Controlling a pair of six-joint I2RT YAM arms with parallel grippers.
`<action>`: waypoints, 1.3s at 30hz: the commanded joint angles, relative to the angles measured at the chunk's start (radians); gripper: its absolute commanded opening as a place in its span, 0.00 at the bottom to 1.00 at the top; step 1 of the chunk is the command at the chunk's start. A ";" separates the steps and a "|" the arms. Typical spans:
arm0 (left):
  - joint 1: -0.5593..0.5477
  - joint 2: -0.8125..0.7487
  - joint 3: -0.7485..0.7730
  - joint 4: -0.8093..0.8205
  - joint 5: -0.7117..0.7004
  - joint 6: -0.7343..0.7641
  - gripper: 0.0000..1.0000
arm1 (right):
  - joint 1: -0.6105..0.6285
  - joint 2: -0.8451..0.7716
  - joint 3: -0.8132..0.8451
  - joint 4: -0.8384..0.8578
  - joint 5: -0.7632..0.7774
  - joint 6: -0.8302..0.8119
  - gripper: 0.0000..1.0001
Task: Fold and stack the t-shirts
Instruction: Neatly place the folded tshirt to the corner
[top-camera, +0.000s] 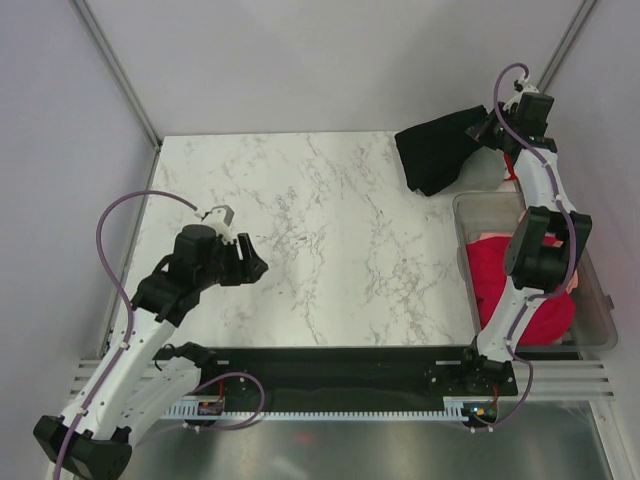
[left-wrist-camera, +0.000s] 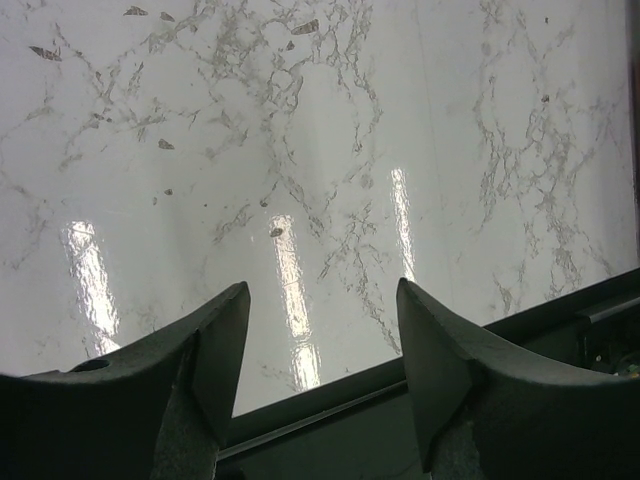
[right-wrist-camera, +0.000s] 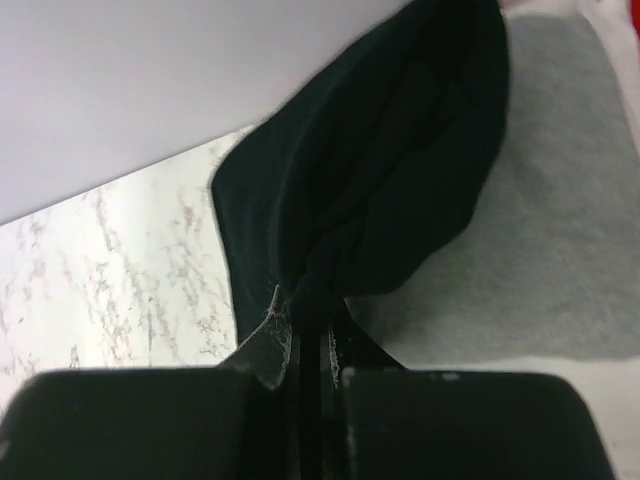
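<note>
Right gripper (right-wrist-camera: 310, 325) clamped tight on bunched black t-shirt (top-camera: 435, 155), held upper right of top view. Left gripper (left-wrist-camera: 322, 300) spread wide, empty, lower left. Cloth limp, light, sags; likely best gripped at shoulder or hem corners.

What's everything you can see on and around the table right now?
black t-shirt: one, black, bunched and hanging from the right gripper at the far right of the table
grey t-shirt: one, grey, below the black one in the right wrist view
crimson cloth: count unclear, red with a paler pink far edge, heaped in the tub
tub: one, clear plastic, right side of the table
table: one, white marble pattern
left gripper: one, black, open over bare table on the left
right gripper: one, black, shut on the black t-shirt
</note>
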 joint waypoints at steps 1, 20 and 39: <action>-0.001 0.003 -0.002 0.033 0.021 0.013 0.67 | -0.080 -0.060 -0.132 0.109 0.104 0.106 0.00; -0.001 -0.009 -0.004 0.036 0.021 0.012 0.67 | -0.188 0.043 -0.240 0.182 -0.053 0.332 0.79; -0.001 -0.043 -0.007 0.041 0.018 0.009 0.68 | 0.138 -0.115 0.041 -0.220 0.564 0.059 0.98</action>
